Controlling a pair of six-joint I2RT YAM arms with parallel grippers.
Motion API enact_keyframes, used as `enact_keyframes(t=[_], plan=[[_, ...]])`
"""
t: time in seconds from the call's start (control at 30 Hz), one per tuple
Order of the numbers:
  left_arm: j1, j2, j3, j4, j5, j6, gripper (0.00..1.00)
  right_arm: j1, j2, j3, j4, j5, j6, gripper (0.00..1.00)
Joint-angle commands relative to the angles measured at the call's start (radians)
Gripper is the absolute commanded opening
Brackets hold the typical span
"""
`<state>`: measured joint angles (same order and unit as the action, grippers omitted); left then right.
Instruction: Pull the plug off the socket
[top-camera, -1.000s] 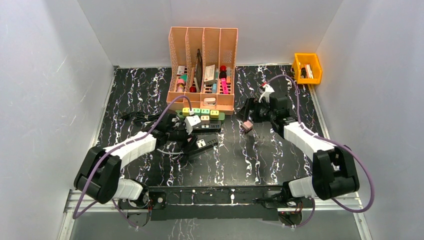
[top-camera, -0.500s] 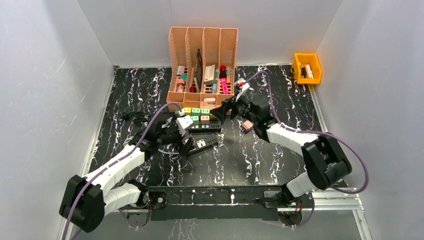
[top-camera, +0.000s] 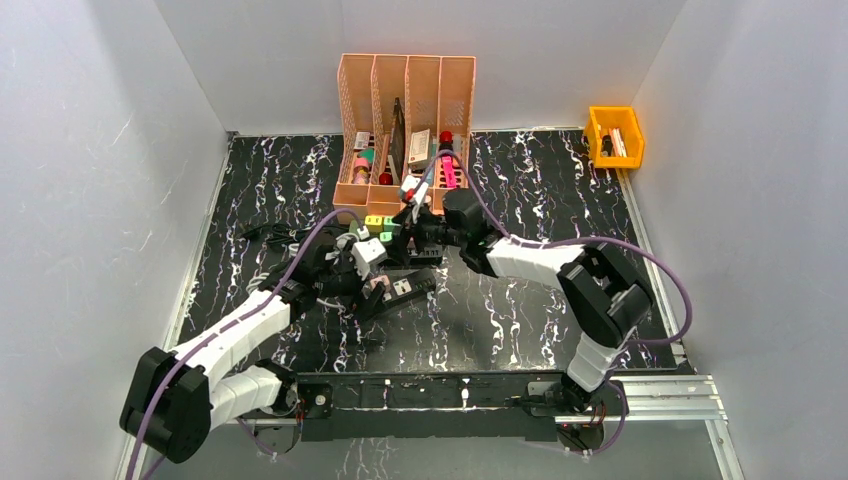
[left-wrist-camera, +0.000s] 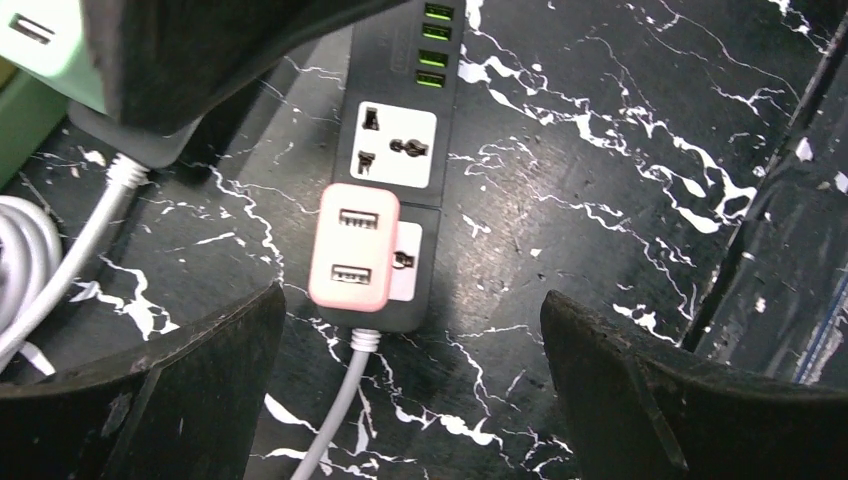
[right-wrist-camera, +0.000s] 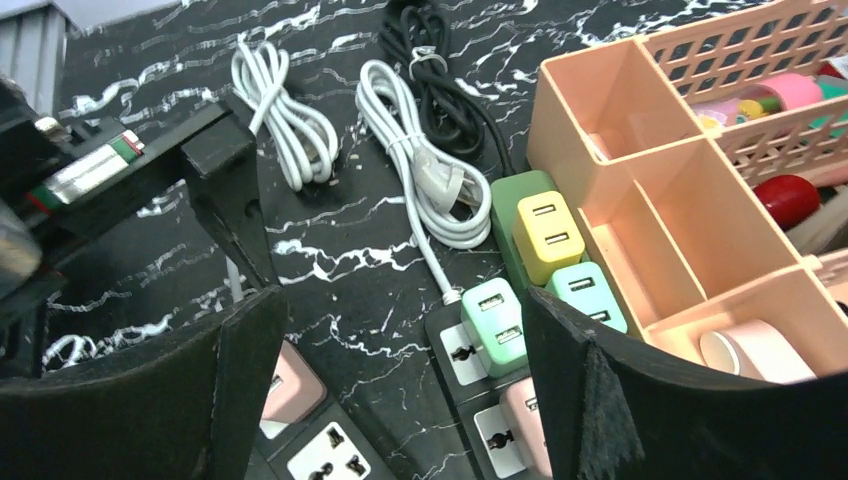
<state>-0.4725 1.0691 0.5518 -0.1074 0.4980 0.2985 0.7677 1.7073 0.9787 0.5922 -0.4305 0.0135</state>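
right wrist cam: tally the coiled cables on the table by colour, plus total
White coiled cables: 2 (one at the left, one with a plug end)
Black coiled cable: 1
Total: 3

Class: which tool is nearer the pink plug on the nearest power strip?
Left. The left tool hangs just over the pink plug; the right tool hovers farther back.

White arms (top-camera: 240, 322) with black joints (top-camera: 165, 400) carry purple cables (top-camera: 560, 241).
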Motion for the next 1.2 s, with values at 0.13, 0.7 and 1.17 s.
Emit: enact_keyframes(t=[0.13, 0.7, 1.17], plan=[[0.006, -0.048, 0.018, -0.063, 0.012, -0.004, 0.98, 0.01, 0.056, 0.036, -0.066, -0.077, -0.157, 0.92], [0.023, 0.097, 0.074, -0.158, 0.089, -0.027, 0.98, 0.011, 0.041, -0.159, 0.181, -0.309, -0.248, 0.94], [0.023, 0.115, 0.08, -0.163, 0.104, -0.018, 0.98, 0.059, 0.141, -0.066, 0.138, -0.326, -0.324, 0.9]])
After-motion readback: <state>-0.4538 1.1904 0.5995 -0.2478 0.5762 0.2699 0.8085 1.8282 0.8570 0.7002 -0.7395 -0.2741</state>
